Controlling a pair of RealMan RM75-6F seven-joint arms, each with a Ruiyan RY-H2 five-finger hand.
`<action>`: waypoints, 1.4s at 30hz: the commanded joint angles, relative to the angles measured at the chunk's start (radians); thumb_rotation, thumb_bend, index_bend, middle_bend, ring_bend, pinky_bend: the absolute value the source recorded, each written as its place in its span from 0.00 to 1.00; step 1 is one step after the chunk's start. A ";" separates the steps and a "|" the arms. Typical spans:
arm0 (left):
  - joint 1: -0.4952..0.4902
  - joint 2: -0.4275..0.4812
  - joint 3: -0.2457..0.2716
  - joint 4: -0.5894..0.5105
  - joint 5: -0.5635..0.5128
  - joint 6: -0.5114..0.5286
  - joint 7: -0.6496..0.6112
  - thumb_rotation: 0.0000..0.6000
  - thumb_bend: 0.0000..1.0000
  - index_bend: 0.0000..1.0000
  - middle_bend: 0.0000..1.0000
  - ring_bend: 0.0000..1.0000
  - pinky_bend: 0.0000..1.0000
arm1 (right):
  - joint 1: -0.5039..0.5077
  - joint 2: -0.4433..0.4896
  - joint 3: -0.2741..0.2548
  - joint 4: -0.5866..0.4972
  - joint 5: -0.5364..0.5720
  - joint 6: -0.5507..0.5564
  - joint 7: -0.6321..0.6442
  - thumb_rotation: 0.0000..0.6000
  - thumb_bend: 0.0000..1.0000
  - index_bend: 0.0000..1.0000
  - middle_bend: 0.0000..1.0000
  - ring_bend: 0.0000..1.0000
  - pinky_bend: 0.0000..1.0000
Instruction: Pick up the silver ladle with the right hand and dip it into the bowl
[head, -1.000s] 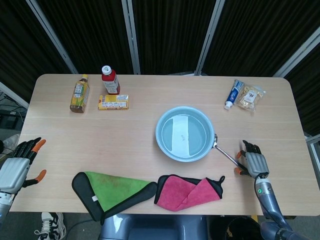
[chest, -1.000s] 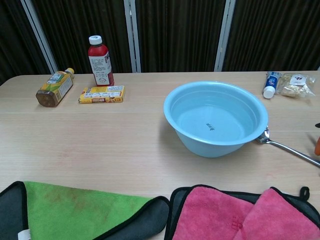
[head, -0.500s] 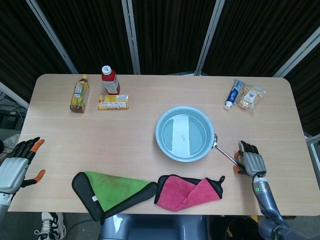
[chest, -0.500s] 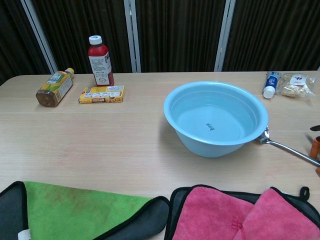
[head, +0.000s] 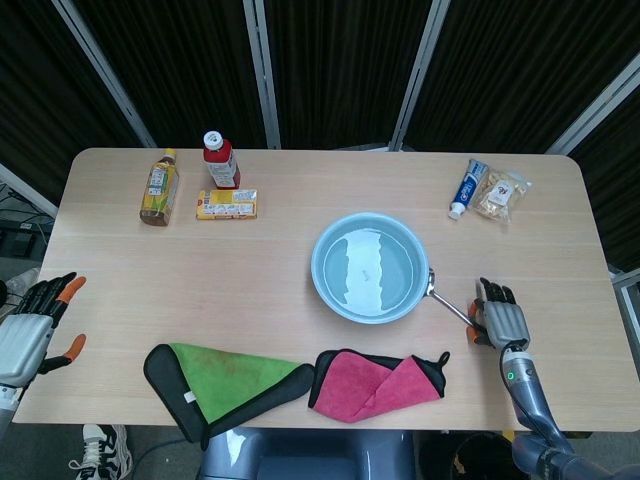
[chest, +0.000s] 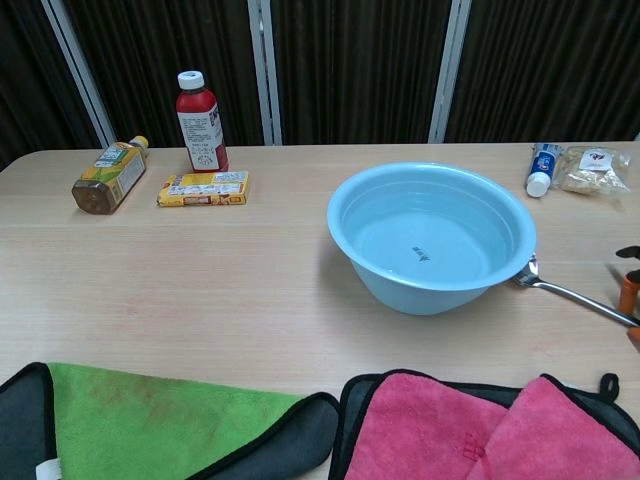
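The silver ladle (head: 450, 305) lies on the table with its scoop against the right side of the light blue bowl (head: 318, 262), and its thin handle (chest: 570, 293) runs off to the right. The bowl (chest: 340, 205) holds water. My right hand (head: 497, 318) is at the far end of the handle, its fingers reaching over the handle tip; I cannot see a grip on it. In the chest view only its fingertips (chest: 628, 292) show at the right edge. My left hand (head: 30, 325) hangs off the table's left edge, fingers spread, holding nothing.
A pink cloth (head: 380, 383) and a green cloth (head: 225, 370) lie along the front edge. At the back left are a tea bottle (head: 158, 187) on its side, a red bottle (head: 220, 160) and a yellow box (head: 226, 204). A toothpaste tube (head: 467, 187) and snack bag (head: 500, 195) lie back right.
My right hand has come down a little at the end of the ladle handle. My left hand has stayed where it was, off the left edge.
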 joint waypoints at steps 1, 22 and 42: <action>0.001 0.002 0.001 0.001 0.003 0.003 -0.004 1.00 0.41 0.00 0.00 0.00 0.00 | 0.000 -0.001 0.003 0.002 0.004 -0.004 0.001 1.00 0.30 0.49 0.00 0.00 0.00; 0.000 0.011 0.007 0.005 0.020 0.005 -0.013 1.00 0.48 0.00 0.00 0.00 0.00 | -0.014 0.030 0.008 -0.032 0.014 0.013 -0.052 1.00 0.37 0.64 0.00 0.00 0.00; -0.001 0.016 0.016 0.004 0.035 0.004 -0.019 1.00 0.48 0.00 0.00 0.00 0.00 | -0.032 0.197 0.018 -0.227 0.048 0.033 -0.125 1.00 0.37 0.65 0.01 0.00 0.00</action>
